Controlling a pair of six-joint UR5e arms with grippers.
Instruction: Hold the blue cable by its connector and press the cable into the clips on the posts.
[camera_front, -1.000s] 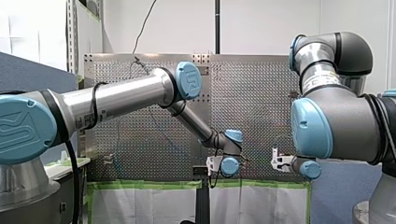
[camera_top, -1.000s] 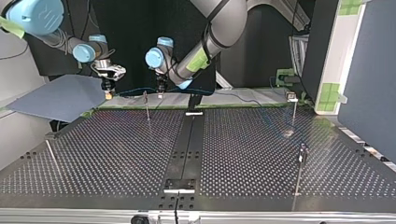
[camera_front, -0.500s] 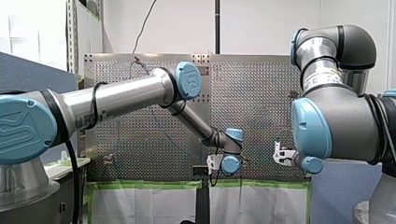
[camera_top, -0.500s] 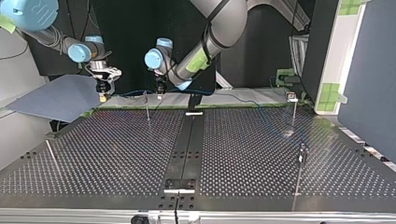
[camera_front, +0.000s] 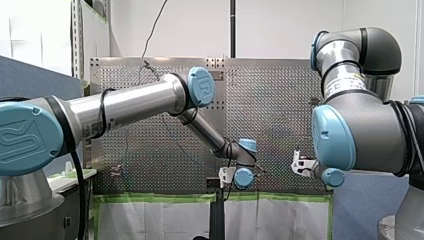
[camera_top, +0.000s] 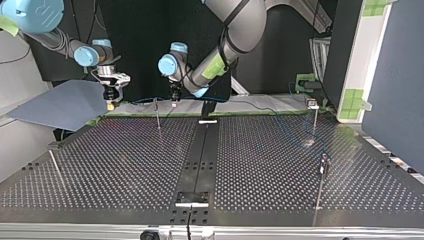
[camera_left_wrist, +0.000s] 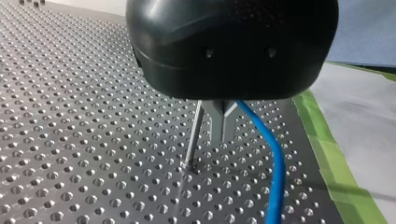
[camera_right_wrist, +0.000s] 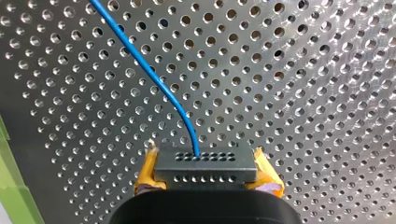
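Closest to my right wrist camera, my right gripper (camera_right_wrist: 205, 157) has the connector (camera_right_wrist: 205, 170) clamped squarely between its yellow pads (camera_right_wrist: 148, 173). The hold the task asks for is therefore made. The blue cable (camera_right_wrist: 154, 79) leaves the connector's face and curves away over the tabletop (camera_right_wrist: 303, 93).

Further along the cable, my left gripper (camera_left_wrist: 223, 134) stands just beside a thin post (camera_left_wrist: 194, 133). Its metal fingers (camera_left_wrist: 218, 119) are drawn together with no gap I can see. The cable comes out at their root and drops past them, on the side away from the post. I judge the pressing at this post is not yet done.

Beyond that, at the top view's right, a faint blue line runs past one post (camera_top: 314, 117) toward another (camera_top: 320, 185). I make out no blue near the leaning post (camera_top: 56, 170) at that view's left. It seems about half of the routing is left to do.

The black housing covers the root of my left fingers, so I cannot tell whether they actually pinch the cable. It also hides the top of the post beside them, clip included. In the top view the clips are too small to show whether any cable is seated. In the front view both sets of fingers sit behind the wrists.
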